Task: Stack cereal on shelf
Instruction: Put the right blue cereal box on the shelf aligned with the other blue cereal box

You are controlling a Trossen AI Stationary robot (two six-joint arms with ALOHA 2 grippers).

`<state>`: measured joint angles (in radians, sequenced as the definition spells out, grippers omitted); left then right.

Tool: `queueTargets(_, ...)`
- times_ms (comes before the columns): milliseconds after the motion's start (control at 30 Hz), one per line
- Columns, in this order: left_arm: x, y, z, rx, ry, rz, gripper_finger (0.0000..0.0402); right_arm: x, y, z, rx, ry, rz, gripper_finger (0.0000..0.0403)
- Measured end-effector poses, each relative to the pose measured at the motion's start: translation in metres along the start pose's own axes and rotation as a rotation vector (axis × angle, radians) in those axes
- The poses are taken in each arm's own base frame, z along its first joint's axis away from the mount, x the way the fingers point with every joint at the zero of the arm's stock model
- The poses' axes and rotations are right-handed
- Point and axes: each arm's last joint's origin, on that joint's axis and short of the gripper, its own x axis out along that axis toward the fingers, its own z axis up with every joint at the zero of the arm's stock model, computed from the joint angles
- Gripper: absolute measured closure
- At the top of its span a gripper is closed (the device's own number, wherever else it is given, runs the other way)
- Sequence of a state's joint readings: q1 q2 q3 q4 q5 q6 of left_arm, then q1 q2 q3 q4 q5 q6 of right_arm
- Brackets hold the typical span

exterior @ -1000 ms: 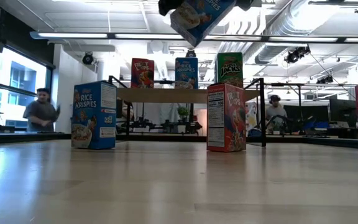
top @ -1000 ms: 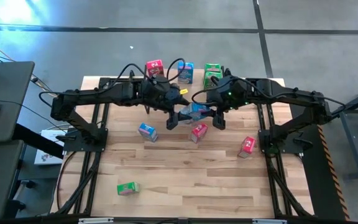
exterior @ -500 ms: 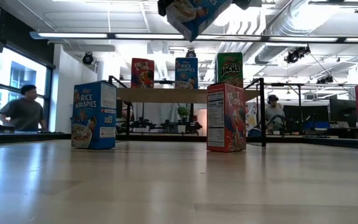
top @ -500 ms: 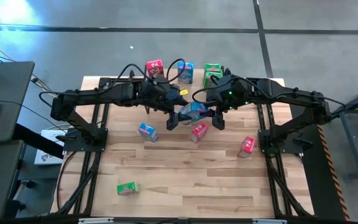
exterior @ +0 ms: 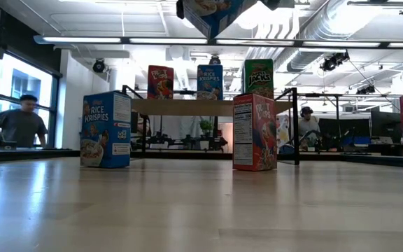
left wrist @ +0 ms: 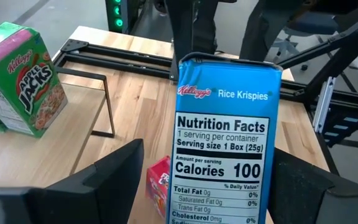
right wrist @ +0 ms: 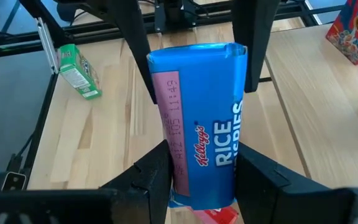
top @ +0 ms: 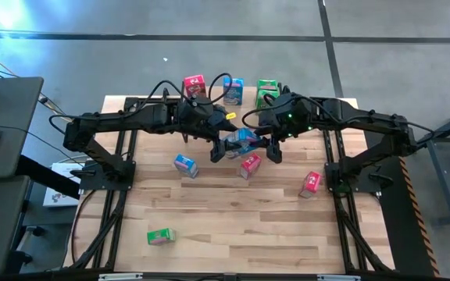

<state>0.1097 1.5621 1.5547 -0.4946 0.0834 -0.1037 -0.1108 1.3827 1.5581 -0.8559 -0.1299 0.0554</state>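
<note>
Airborne blue cereal box (exterior: pixel 212 12), tilted diagonally

held blue box (left wrist: pixel 225 134): "kellogg's rice krispies", "nutrition facts", "calories 100"; green box (left wrist: pixel 33 93): "apple jacks".
</note>
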Motion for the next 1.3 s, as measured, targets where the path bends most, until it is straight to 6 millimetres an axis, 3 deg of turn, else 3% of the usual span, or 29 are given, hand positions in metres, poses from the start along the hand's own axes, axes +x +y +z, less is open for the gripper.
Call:
queueTargets(433,-0.0001,-0.0005,0.0000,0.000,0.002,-0.021,0.0195,0.0000,-0.0003,-0.0029,0.020,0.029,-0.008,0.0263)
queueTargets(800,-0.0003,-0.0015,-0.0001,0.004,0.003,-0.024,0.0224,0.0000,-0.0004,-0.0029,0.020,0.029,-0.010,0.0262)
queueTargets(1300,-0.0032,-0.0009,0.0008,0.003,-0.006,0.005,0.0230,-0.0091,0.0006,-0.0028,0.043,0.005,-0.014,0.0188)
